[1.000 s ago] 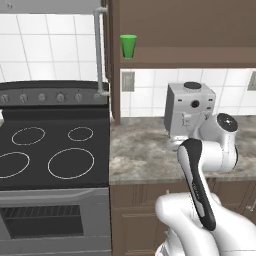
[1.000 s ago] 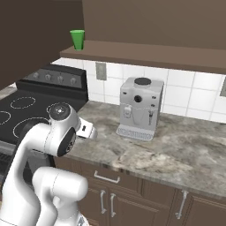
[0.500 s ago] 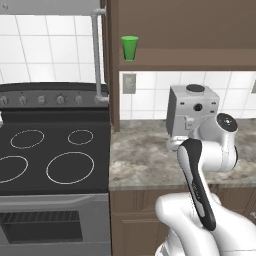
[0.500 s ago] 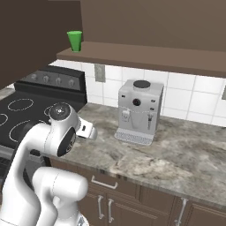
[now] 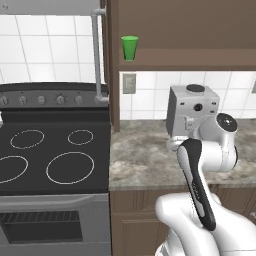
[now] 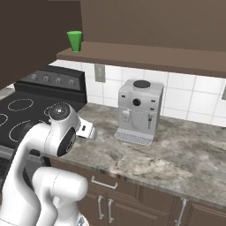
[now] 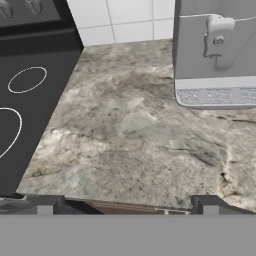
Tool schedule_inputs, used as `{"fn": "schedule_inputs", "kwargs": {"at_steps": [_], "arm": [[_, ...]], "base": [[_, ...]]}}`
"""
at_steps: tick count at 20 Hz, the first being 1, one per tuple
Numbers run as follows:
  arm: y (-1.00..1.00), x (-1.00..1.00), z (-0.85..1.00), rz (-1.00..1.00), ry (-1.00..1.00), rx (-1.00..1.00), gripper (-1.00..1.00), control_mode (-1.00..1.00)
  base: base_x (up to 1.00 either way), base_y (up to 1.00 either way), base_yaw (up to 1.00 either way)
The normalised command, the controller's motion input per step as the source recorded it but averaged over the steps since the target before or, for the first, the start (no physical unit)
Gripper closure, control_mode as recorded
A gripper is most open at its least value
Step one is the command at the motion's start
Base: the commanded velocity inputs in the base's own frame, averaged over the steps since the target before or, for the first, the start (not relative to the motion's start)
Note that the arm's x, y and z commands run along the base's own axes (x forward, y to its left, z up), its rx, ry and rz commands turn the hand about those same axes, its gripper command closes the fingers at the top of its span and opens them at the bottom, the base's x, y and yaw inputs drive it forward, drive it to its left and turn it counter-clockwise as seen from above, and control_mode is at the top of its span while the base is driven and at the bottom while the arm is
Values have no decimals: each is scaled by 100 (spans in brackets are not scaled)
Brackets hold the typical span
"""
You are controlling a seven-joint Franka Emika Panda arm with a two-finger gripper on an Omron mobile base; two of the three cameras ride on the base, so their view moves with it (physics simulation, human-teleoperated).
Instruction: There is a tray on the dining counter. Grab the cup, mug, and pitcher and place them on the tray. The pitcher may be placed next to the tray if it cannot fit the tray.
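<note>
The cup [image 5: 130, 48] stands upright on the shelf [image 5: 200, 65], mouth up; the pincer [image 7: 127, 202] is spread wide, holding nothing.

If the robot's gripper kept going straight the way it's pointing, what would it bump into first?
Probably the bare marbled countertop, between the stove and the coffee machine. The open gripper points down at it; depth is uncertain.

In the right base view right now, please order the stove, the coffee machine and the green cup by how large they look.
1. Stove, largest, though partly cut off by the frame.
2. Coffee machine.
3. Cup, smallest; it stands farther away on the shelf, so it may look smaller than it is.
</note>
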Motion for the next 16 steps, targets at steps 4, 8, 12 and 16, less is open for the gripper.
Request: {"fn": "schedule_inputs", "kwargs": {"at_steps": [4, 8, 12, 16], "arm": [[0, 0, 0, 0, 0, 0, -100, 100], [0, 0, 0, 0, 0, 0, -100, 100], [0, 0, 0, 0, 0, 0, -100, 100], [-1, -5, 1, 16, -7, 0, -100, -100]], "base": [[0, 0, 0], [0, 0, 0], [-2, 0, -1], [0, 0, 0]]}}
